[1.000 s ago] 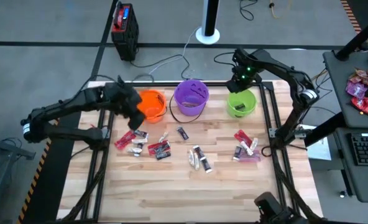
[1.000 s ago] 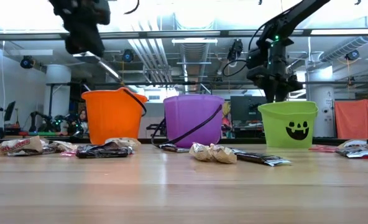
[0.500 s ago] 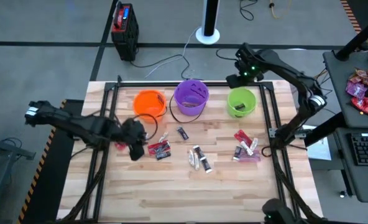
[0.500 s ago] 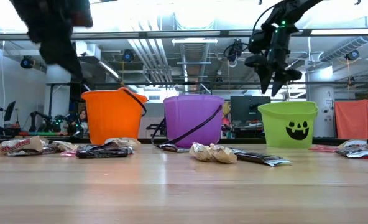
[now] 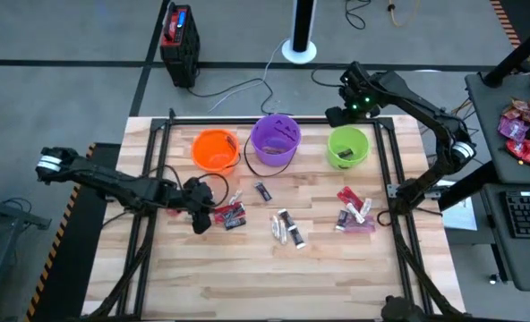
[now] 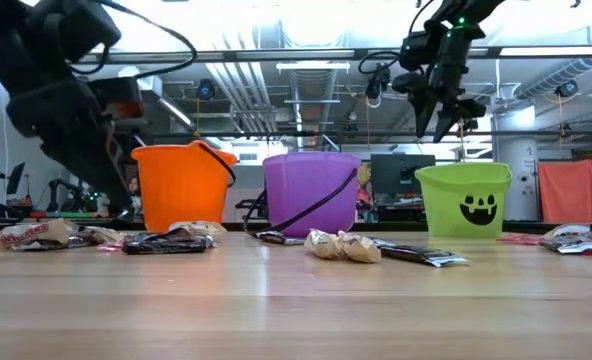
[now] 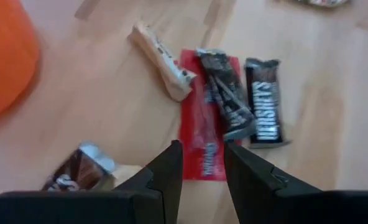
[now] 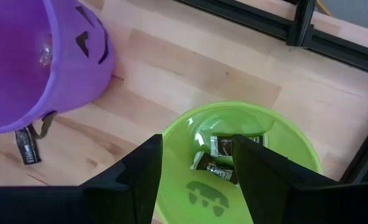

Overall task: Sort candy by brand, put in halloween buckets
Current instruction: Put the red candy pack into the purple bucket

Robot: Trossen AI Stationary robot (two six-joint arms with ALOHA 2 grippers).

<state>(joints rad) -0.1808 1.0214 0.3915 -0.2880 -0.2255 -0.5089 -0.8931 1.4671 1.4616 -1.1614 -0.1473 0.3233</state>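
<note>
Three buckets stand along the table's far side: orange [image 5: 215, 149], purple [image 5: 275, 140] and green [image 5: 347, 147]. Wrapped candy lies on the wood: a red and dark cluster [image 5: 230, 215], one dark piece [image 5: 262, 191], silver-white pieces [image 5: 287, 228] and a red-pink cluster [image 5: 354, 211]. My left gripper [image 5: 201, 220] is open and low at the left cluster, its fingers [image 7: 171, 165] on either side of a red wrapper [image 7: 202, 134]; I cannot tell if they touch it. My right gripper [image 6: 442, 125] hangs open above the green bucket [image 8: 265, 127], which holds dark candy [image 8: 219, 157].
Black frame rails [image 5: 386, 170] run along the table's left, right and far sides. More candy [image 6: 36, 235] lies left of the orange bucket in the low view. A heap of red and pink bags [image 5: 523, 130] sits on a side desk to the right, off the table.
My left gripper has swung from beside the orange bucket toward the near edge and come down over the left candy cluster. My right gripper has risen from the green bucket's rim and drawn a little toward the far edge.
</note>
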